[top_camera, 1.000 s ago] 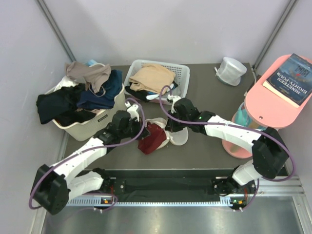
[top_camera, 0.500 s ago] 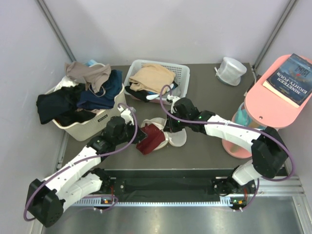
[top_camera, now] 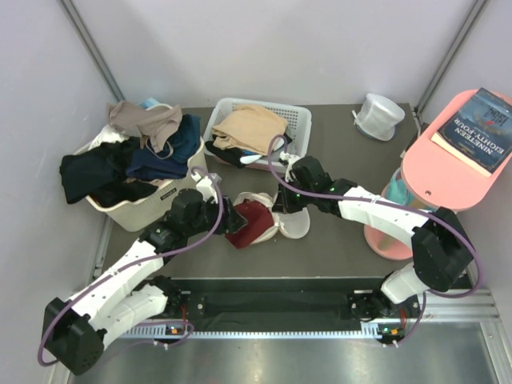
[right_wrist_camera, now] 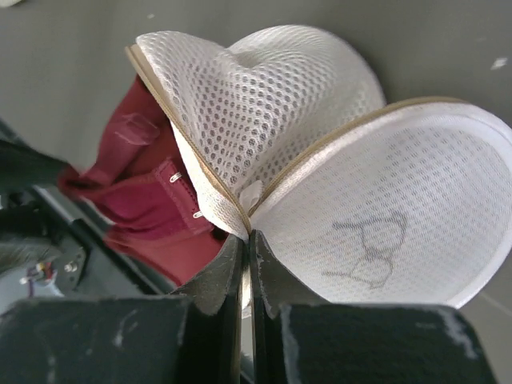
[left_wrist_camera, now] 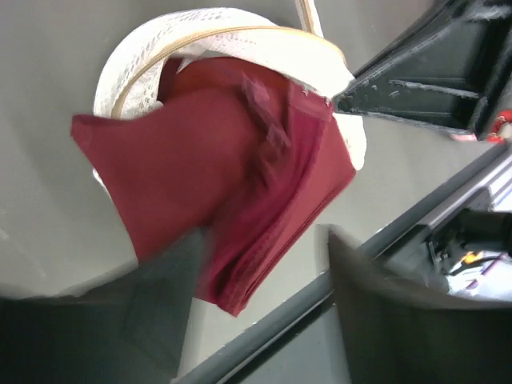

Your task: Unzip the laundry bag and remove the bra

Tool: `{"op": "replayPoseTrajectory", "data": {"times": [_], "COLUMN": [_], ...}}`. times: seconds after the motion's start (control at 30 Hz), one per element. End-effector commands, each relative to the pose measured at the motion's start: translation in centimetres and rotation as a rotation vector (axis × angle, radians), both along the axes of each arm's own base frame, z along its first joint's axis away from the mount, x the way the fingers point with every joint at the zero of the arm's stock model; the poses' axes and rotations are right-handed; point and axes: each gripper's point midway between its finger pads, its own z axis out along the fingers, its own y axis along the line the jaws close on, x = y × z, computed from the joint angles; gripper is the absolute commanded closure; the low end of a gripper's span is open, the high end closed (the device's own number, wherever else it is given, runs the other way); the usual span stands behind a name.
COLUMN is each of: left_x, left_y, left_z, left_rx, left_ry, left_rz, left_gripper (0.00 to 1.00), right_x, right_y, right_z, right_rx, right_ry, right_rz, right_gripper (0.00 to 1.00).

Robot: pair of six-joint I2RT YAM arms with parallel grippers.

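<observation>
The laundry bag (top_camera: pixel 290 224) lies unzipped in the middle of the table, its two mesh halves spread like a clamshell (right_wrist_camera: pixel 320 160). My right gripper (right_wrist_camera: pixel 248 234) is shut on the bag's seam where the halves meet, seen from above (top_camera: pixel 282 205). The dark red bra (top_camera: pixel 248 224) sticks out of the bag's left side onto the table (left_wrist_camera: pixel 224 152) (right_wrist_camera: pixel 152 200). My left gripper (top_camera: pixel 226 216) stands open at the bra's near edge (left_wrist_camera: pixel 268 240), its fingers blurred on either side of the cloth. The beige zip rim of the bag (left_wrist_camera: pixel 160 56) shows behind the bra.
A beige bin (top_camera: pixel 136 210) heaped with clothes stands at the left. A white basket (top_camera: pixel 300 120) with clothes is behind the bag. A greyish round pouch (top_camera: pixel 378 116) sits at the back right. A pink stand (top_camera: pixel 448 168) with a book (top_camera: pixel 484 120) is at the right.
My left gripper has opened and let go of the bra, which now lies half out of the bag. The right gripper stays shut on the bag.
</observation>
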Motion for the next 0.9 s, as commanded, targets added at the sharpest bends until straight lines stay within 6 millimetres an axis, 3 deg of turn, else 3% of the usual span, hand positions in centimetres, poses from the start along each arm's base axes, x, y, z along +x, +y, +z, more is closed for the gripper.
{"op": "replayPoseTrajectory", "data": {"times": [0.0, 0.03, 0.13, 0.2, 0.3, 0.43, 0.53, 0.6, 0.63, 0.77, 0.8, 0.87], "left_x": [1.4, 2.2, 3.6, 4.6, 5.7, 6.1, 6.0, 6.4, 6.4, 6.3, 6.2, 5.9], "left_y": [-2.1, -2.7, -3.5, -3.8, -4.8, -5.9, -6.3, -6.6, -6.8, -7.2, -7.3, -7.4], "left_z": [4.2, 5.2, 5.8, 5.4, 3.4, -1.1, -2.4, -2.1, -1.9, -2.0, -2.4, -2.7], "left_rx": [-0.062, -0.074, -0.072, -0.058, -0.024, 0.06, 0.063, 0.045, 0.039, 0.019, 0.02, 0.021], "left_ry": [-0.076, -0.099, -0.151, -0.189, -0.175, -0.043, -0.025, -0.043, -0.044, -0.017, -0.006, 0.019], "left_rz": [-0.082, -0.089, -0.106, -0.113, -0.154, -0.242, -0.267, -0.27, -0.271, -0.284, -0.289, -0.298], "left_gripper": [0.18, 0.14, 0.01, 0.01, 0.01, 0.01, 0.01, 0.02, 0.04, 0.29, 0.44, 0.62], "right_x": [1.4, 1.3, 1.0, 1.0, 0.8, 0.7, 0.7, 0.7, 0.6, 0.8, 0.8, 1.1], "right_y": [-0.4, -0.2, 0.4, 0.6, 1.1, 1.2, 1.1, 1.0, 1.0, 0.9, 0.9, 0.7], "right_z": [1.5, 1.6, 2.0, 2.3, 2.7, 3.1, 3.1, 3.1, 3.0, 3.0, 2.9, 2.9], "right_rx": [0.03, 0.039, 0.067, 0.082, 0.105, 0.115, 0.113, 0.109, 0.105, 0.096, 0.092, 0.081], "right_ry": [-0.09, -0.091, -0.096, -0.103, -0.105, -0.106, -0.105, -0.105, -0.1, -0.104, -0.102, -0.105], "right_rz": [0.001, 0.01, 0.036, 0.049, 0.068, 0.072, 0.071, 0.068, 0.067, 0.061, 0.06, 0.048], "right_gripper": [1.0, 1.0, 1.0, 1.0, 1.0, 1.0, 1.0, 1.0, 1.0, 1.0, 1.0, 1.0]}}
